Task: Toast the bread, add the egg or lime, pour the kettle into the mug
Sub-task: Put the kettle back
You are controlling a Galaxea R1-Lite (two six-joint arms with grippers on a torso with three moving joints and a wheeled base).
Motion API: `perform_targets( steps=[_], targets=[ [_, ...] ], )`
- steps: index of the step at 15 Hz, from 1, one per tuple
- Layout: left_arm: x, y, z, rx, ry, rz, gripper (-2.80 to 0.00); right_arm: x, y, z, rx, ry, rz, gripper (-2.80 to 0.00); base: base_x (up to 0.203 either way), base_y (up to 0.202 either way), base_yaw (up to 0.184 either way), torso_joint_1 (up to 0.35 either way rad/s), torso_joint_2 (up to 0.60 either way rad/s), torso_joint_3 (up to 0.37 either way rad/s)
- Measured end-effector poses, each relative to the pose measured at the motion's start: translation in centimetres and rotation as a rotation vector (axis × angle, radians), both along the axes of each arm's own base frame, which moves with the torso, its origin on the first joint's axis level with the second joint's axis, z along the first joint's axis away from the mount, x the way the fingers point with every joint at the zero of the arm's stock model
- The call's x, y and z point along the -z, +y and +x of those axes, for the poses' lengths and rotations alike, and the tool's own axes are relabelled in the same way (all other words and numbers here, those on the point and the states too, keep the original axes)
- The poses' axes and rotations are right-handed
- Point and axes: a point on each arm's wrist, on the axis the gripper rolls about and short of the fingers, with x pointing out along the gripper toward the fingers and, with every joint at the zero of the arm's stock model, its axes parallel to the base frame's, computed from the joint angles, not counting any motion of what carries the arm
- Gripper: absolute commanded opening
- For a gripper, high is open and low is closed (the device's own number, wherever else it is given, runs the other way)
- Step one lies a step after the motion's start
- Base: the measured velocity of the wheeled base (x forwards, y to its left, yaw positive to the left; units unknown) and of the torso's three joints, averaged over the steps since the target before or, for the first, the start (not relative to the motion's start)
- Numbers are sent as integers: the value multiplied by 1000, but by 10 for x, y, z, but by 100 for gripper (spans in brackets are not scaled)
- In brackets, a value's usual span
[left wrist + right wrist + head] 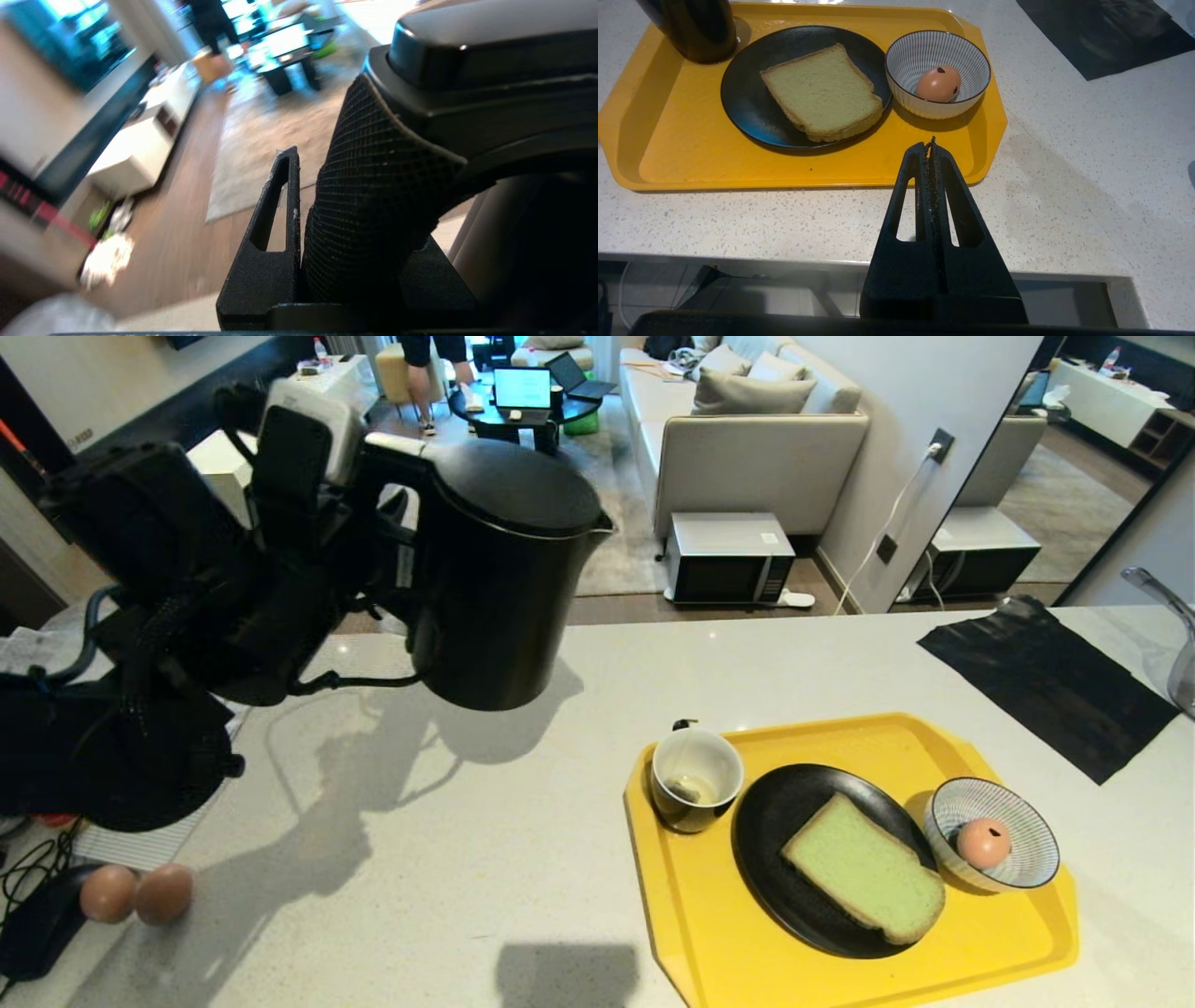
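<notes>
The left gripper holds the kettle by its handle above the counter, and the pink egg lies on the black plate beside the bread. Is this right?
Not quite. The egg lies in the striped bowl, as the head view shows; only the bread is on the black plate. The left gripper does hold the kettle.

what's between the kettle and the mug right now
Nothing visible. The left end effector holds the kettle by its handle, lifted above bare counter. The mug stands open on the tray's far-left corner.
</notes>
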Motion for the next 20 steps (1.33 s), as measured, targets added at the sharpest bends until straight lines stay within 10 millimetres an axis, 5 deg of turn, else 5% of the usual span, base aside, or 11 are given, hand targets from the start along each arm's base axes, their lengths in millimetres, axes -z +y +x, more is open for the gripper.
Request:
perform_targets(
  steps=[5, 15, 20],
  targets=[
    [34, 37, 11, -30, 22, -190, -280, 0, 0, 0, 0, 0, -1, -280, 0, 0, 0, 0, 0, 0],
    [130, 39, 69, -5, 106, -284, -280, 0, 0, 0, 0, 0, 0, -280, 0, 0, 0, 0, 0, 0],
    [153, 36, 88, 7, 146, -269, -280, 0, 0, 0, 0, 0, 0, -280, 0, 0, 0, 0, 0, 0]
  ],
)
